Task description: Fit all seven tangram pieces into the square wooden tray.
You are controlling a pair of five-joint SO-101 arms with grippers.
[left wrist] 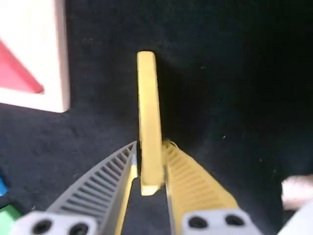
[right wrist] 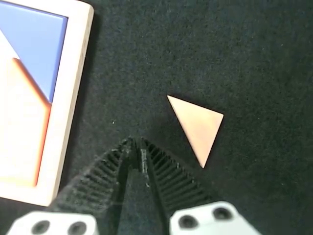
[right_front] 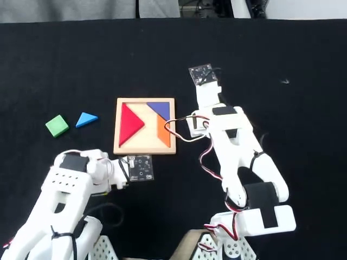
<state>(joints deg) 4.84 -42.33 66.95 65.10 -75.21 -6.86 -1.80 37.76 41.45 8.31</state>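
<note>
1. Currently the left gripper [left wrist: 151, 145] is clamped on a yellow piece [left wrist: 147, 112]. The piece is held on edge between both fingers [left wrist: 110, 171], its thin side toward the wrist camera. Whether it touches the table [right_front: 303, 108] cannot be told.
2. The yellow piece sits over the black cloth just beside a corner of the tray [right_front: 143, 151], outside the rim.
3. The right gripper [right wrist: 136, 144] is closed with its fingertips together and nothing between them. It is positioned over the cloth, between the tray's rim and a pale triangle [right wrist: 198, 126].
4. The pale triangle lies flat on the cloth, apart from the tray and from the right gripper.
5. Tray contents:
   - a red triangle [right_front: 129, 123] against the left side
   - a blue triangle [right_front: 158, 108] in the far right corner
   - an orange piece [right_front: 164, 134] along the right side, below the blue one
   - bare wood between these pieces
6. A green square [right_front: 57, 125] and a small blue triangle [right_front: 87, 119] lie near each other on the cloth, left of the tray.
7. Obstruction: a wire loop [right_front: 172, 130] from the right arm hangs across the tray's right rim and the orange piece in the high view.
</note>
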